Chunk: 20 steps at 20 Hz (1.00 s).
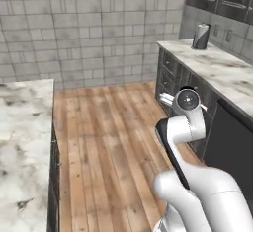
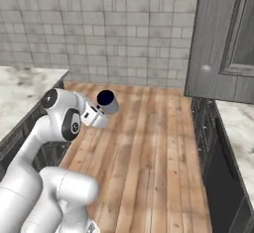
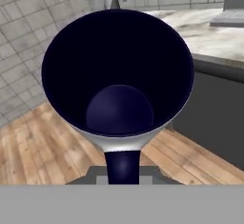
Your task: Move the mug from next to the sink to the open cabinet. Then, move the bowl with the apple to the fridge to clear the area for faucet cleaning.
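Observation:
The mug (image 2: 107, 101) is a small dark navy cup with a pale outside. It hangs tilted over the wooden floor with my gripper (image 2: 102, 108) shut on it. In the hand view the mug (image 3: 117, 75) is seen close up, mouth toward the camera and with nothing inside, and my gripper (image 3: 122, 167) clamps its dark handle. In the left base view my arm (image 1: 184, 122) hides the hand. A dark grey cabinet door (image 2: 223, 38) stands at the upper right of the right base view. Sink, bowl, apple, fridge and faucet are out of view.
A marble counter (image 1: 217, 68) over dark drawers runs along the right and carries a dark canister (image 1: 200, 36). Another marble counter (image 1: 24, 142) stands at the left. Wooden floor (image 1: 108, 142) stretches between them to a grey tiled wall (image 1: 89, 28).

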{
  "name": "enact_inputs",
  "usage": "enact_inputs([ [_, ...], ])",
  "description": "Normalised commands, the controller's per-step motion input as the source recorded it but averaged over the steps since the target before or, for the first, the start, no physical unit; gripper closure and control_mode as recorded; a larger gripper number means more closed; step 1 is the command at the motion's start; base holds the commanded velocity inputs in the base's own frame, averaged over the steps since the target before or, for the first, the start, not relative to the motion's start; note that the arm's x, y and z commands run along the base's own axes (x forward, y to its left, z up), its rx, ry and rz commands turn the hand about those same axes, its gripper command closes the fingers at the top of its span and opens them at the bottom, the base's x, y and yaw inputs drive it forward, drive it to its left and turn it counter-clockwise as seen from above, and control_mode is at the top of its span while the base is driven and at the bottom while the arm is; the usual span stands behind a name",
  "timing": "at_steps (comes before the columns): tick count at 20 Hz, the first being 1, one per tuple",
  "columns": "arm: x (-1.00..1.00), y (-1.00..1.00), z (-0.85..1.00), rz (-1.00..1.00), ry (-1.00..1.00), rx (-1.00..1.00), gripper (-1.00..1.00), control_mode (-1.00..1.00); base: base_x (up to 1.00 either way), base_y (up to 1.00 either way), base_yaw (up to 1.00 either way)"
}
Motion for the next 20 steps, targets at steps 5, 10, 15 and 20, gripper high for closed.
enact_inputs([
  [5, 0.0, 0.0, 0.0, 0.0, 0.0, 0.0, 1.0, 1.0, 1.0, 0.13, -0.26],
  [10, 0.0, 0.0, 0.0, 0.0, 0.0, 0.0, 1.0, 1.0, 1.0, 0.0, -0.38],
  [15, 0.0, 0.0, 0.0, 0.0, 0.0, 0.0, 1.0, 1.0, 0.94, 0.0, -0.64],
  [20, 0.0, 0.0, 0.0, 0.0, 0.0, 0.0, 1.0, 1.0, 0.6, -0.05, -0.7],
])
